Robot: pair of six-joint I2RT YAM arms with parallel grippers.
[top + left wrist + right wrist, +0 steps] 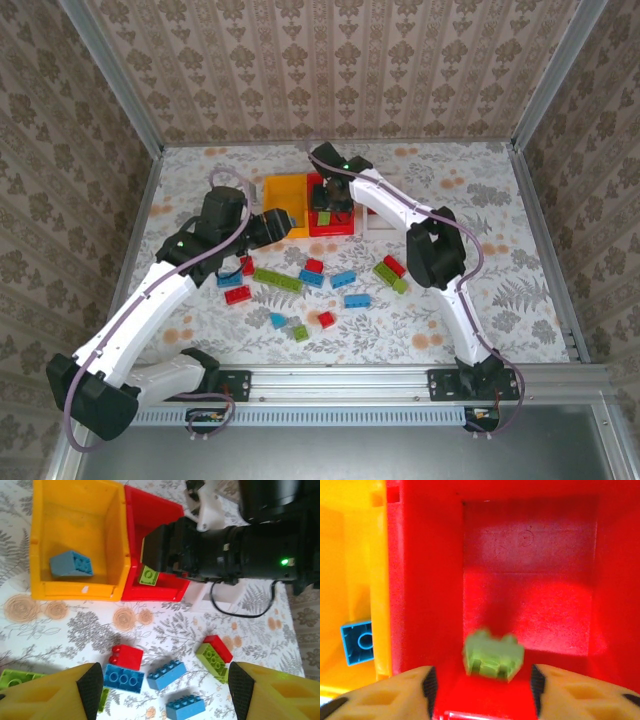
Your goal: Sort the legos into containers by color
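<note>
L gripper (165,690): fingers spread, nothing btw them, hanging over the loose bricks on the table (470,200). Just ahead of its tips a red brick (127,656) sits against a blue brick (122,677). A second blue brick (165,674) is beside them, long axis running nearly finger-to-finger. Judgement: L arm is the nearer one for these, but wrist prob needs a turn to close on the short sides.

Farther ahead, left: yellow bin (75,591) w/ a lone blue brick (71,563) inside. Red bin (152,510) touches it on the right.

R gripper (481,686) is over the red bin, fingers parted, gripping nothing. Green brick (492,656) lies inside the red bin, just ahead of the tips, near the front wall, clear of both pads. It's blurred, so resting or mid-drop: can't tell. Judgement: R arm must back out of the bin first.

Rightmost, a green-and-red pair (215,655) lies on the table, nearer R arm.
</note>
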